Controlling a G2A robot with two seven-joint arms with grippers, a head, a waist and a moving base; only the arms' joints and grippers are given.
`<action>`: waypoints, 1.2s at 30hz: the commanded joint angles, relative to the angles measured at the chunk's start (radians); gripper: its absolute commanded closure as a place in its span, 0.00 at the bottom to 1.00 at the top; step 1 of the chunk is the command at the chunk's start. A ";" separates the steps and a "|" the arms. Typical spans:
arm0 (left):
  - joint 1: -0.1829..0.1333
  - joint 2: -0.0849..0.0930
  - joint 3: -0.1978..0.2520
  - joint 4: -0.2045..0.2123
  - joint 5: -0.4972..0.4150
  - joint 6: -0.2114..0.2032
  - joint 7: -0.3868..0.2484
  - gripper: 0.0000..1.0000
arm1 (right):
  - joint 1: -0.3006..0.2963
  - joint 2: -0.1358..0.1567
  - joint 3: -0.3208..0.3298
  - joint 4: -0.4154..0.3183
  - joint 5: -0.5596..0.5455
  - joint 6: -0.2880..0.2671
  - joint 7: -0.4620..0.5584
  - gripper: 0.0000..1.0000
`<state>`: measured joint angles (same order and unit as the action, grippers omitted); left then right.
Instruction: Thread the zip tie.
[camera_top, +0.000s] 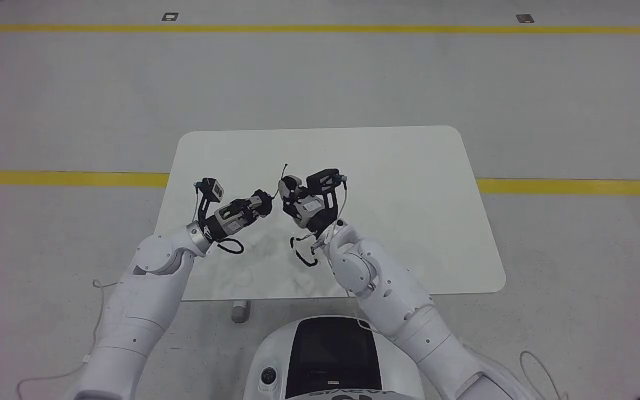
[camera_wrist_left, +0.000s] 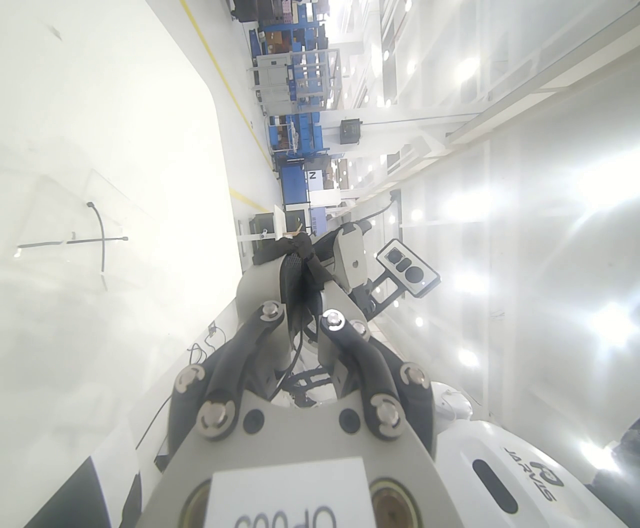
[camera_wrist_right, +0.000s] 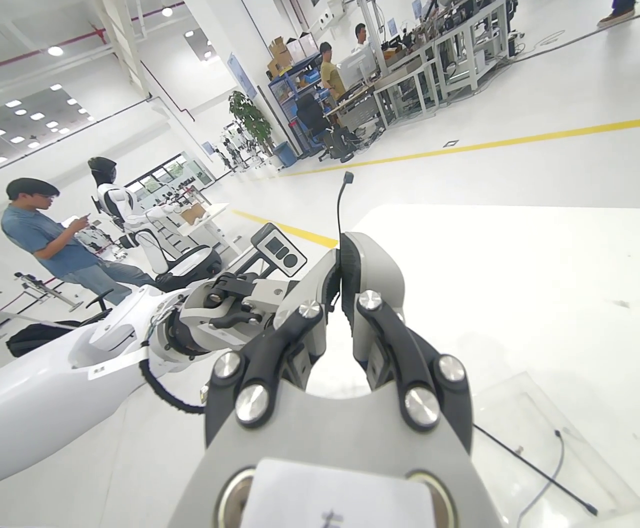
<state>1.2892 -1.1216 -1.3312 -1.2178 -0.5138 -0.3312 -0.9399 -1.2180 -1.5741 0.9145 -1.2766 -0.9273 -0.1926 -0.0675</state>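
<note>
A black zip tie (camera_wrist_right: 341, 210) stands upright with its head (camera_wrist_right: 348, 176) on top, and my right gripper (camera_wrist_right: 341, 252) is shut on its strap. In the top view the tie (camera_top: 283, 172) pokes up above the two grippers, which meet over the middle of the white table (camera_top: 400, 200). My left gripper (camera_top: 262, 203) sits close against the right gripper (camera_top: 291, 189). In the left wrist view its fingers (camera_wrist_left: 257, 282) are pressed together with dark pads between them, and a thin black strip (camera_wrist_left: 299, 340) runs out toward the wrist.
A clear flat tray (camera_wrist_right: 590, 400) lies on the table with spare black zip ties (camera_wrist_right: 530, 465) in it; the spare ties (camera_wrist_left: 102, 240) lie crossed there. The table's near edge (camera_top: 350, 295) is close below the arms.
</note>
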 joint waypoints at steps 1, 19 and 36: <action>0.000 0.000 0.000 0.000 0.000 0.000 0.000 1.00 | 0.000 0.000 0.002 0.002 0.008 0.000 0.005 1.00; 0.000 0.000 0.000 0.000 0.000 0.000 0.000 1.00 | 0.007 -0.004 0.004 0.029 0.085 -0.042 0.026 1.00; 0.000 0.000 0.000 0.000 0.000 0.000 0.000 1.00 | 0.005 -0.003 -0.006 0.038 0.097 -0.099 0.027 1.00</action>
<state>1.2892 -1.1216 -1.3312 -1.2178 -0.5138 -0.3312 -0.9399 -1.2124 -1.5780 0.9083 -1.2372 -0.8275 -0.2901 -0.0401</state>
